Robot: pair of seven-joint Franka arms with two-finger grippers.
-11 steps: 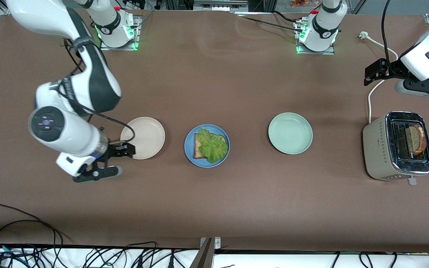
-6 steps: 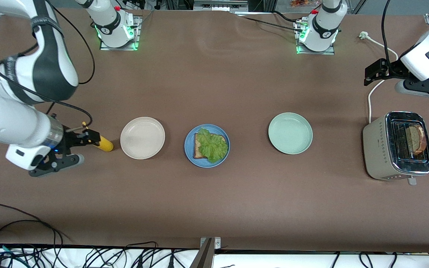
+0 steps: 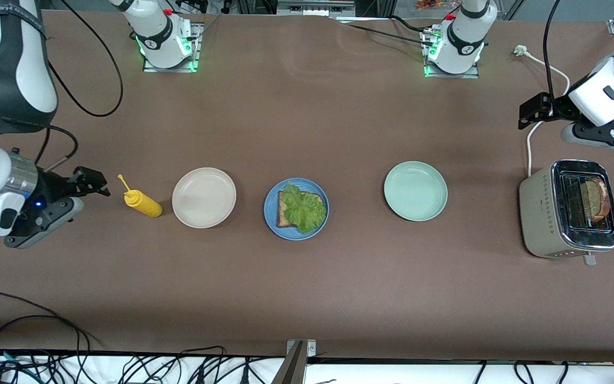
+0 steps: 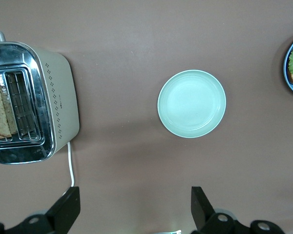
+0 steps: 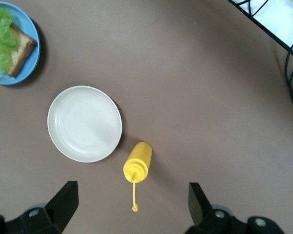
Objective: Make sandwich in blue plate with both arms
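The blue plate [image 3: 272, 198] sits mid-table with one brown bread slice [image 3: 283, 214] on it and a ruffled lettuce leaf [image 3: 304, 211] on top. Another bread slice [image 3: 595, 200] stands in a slot of the toaster [image 3: 546, 218] at the left arm's end. My left gripper [image 3: 548, 120] hangs open and empty over the table just past the toaster, toward the bases. My right gripper [image 3: 86, 194] is open and empty above the table beside a yellow squeeze bottle [image 3: 143, 203]. In the right wrist view the plate [image 5: 30, 25] and lettuce [image 5: 0, 34] show at a corner.
A beige plate [image 3: 204, 198] lies between the bottle and the blue plate. A pale green plate [image 3: 415, 191] lies between the blue plate and the toaster. The toaster's white cord [image 3: 530, 144] runs toward the bases. Cables hang along the table's near edge.
My right arm has swung away from the beige plate toward its own end of the table, uncovering the yellow bottle. The left arm has shifted only slightly.
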